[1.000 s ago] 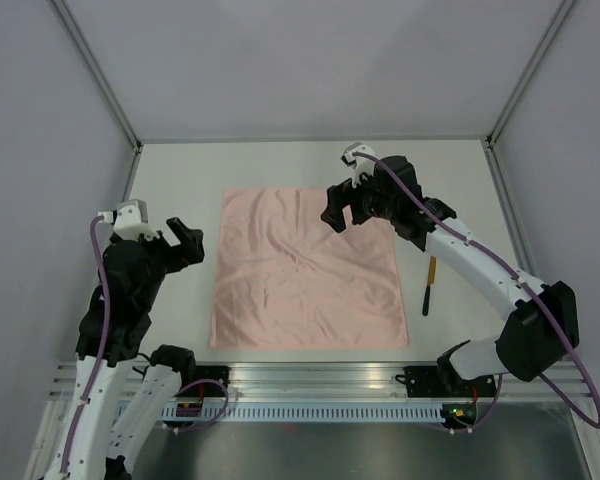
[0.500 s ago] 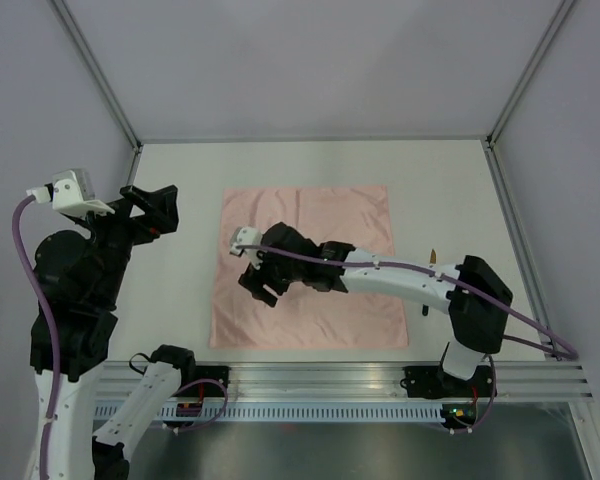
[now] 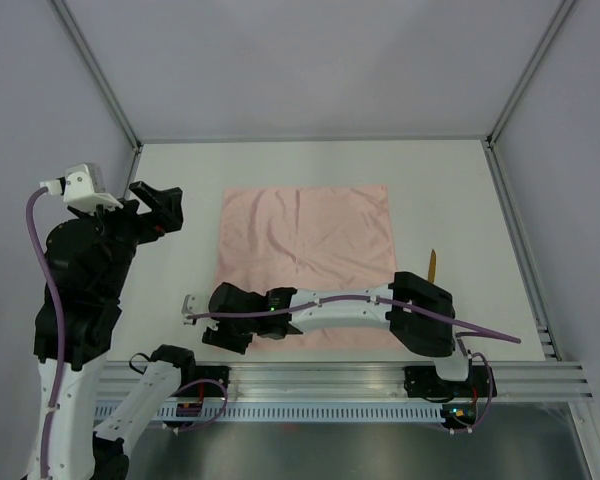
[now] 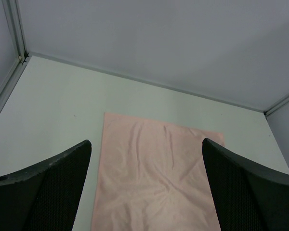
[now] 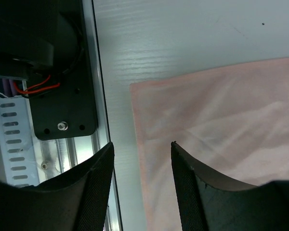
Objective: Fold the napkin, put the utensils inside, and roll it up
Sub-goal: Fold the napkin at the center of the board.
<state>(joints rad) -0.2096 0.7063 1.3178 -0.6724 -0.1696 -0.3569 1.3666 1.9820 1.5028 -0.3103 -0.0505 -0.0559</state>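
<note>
The pale desk is walled by grey panels on three sides, with a metal rail along its near edge.

The napkin lies spread out flat in the middle of the desk. It is a single unfolded salmon-pink layer with soft creases, its sides roughly parallel to the desk edges.

The right arm stretches low from its base at the near right, leftward along the napkin's near edge, and covers part of that edge. The left arm stands tall at the near left, well clear of the cloth.

The right hand sits at the napkin's near left corner. In its wrist view the two fingers are spread, with the napkin's near edge running between them. One finger is on the rail side and the other is over the cloth. Nothing is pinched, and whether the tips touch the cloth cannot be told.

The left hand hangs raised over the bare desk left of the napkin's far left corner. Its fingers are spread wide and hold nothing, and the napkin shows between them farther off.

The utensil lies on the desk near the napkin's right edge, not touching it. Only its orange-yellow part shows, and its near end is hidden behind the right arm.
</note>
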